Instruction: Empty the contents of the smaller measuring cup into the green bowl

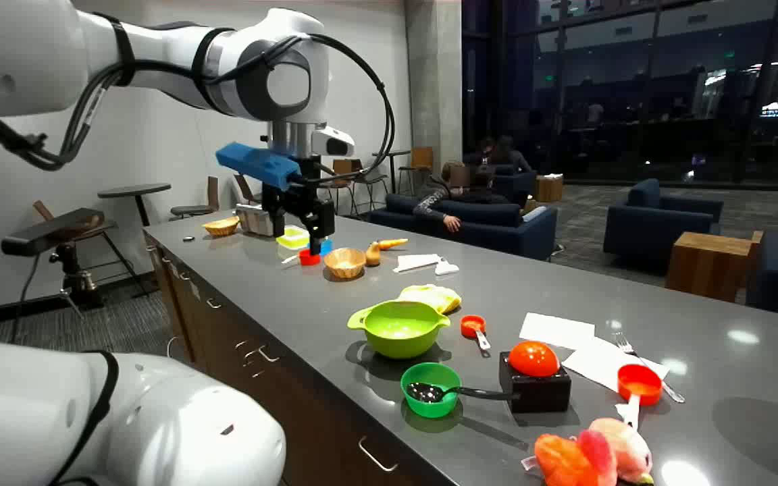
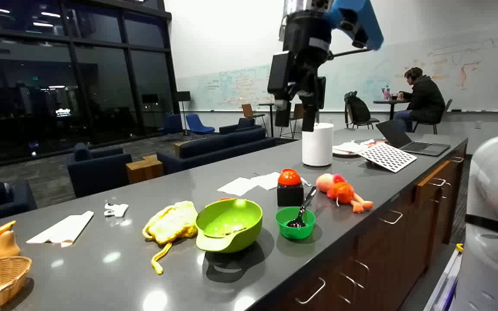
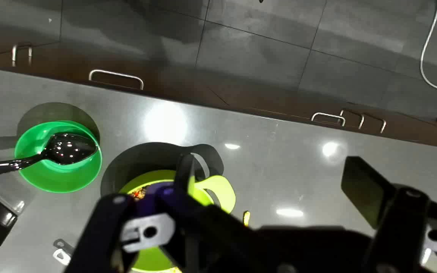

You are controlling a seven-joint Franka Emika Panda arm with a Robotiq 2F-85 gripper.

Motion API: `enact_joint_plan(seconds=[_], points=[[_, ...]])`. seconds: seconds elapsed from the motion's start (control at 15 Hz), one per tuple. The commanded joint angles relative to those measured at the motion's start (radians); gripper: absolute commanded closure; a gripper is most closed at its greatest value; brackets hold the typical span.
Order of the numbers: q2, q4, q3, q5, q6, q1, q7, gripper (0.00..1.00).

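The smaller red measuring cup (image 1: 473,325) lies on the counter beside the green bowl, its pale handle pointing toward the black box. Whether it holds anything I cannot tell. In an exterior view only a red sliver (image 2: 225,199) shows behind the bowl. In the wrist view only a handle end (image 3: 62,256) shows. The wide lime-green bowl (image 1: 399,331) stands upright, also seen in an exterior view (image 2: 231,226) and the wrist view (image 3: 221,191), where small colored bits show inside. My gripper (image 3: 273,182) is open and empty, high above the counter; it shows in both exterior views (image 1: 296,241) (image 2: 295,124).
A green tub (image 1: 431,405) with a black spoon stands near the counter edge, beside a black box with an orange dome (image 1: 534,359). A bigger red cup (image 1: 639,383), plush toys (image 1: 591,452), a yellow cloth item (image 2: 173,222) and a basket (image 1: 345,263) lie around.
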Motion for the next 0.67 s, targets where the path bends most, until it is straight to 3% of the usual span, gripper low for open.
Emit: enact_joint_plan(seconds=[0.0, 0.33, 0.6], points=[[-0.001, 0.004, 0.018, 0.014, -0.008, -0.028, -0.015, 0.00], [-0.002, 0.005, 0.018, 0.014, -0.008, -0.028, -0.015, 0.00], [0.035, 0.027, -0.021, -0.094, -0.082, -0.059, -0.111, 0.00]])
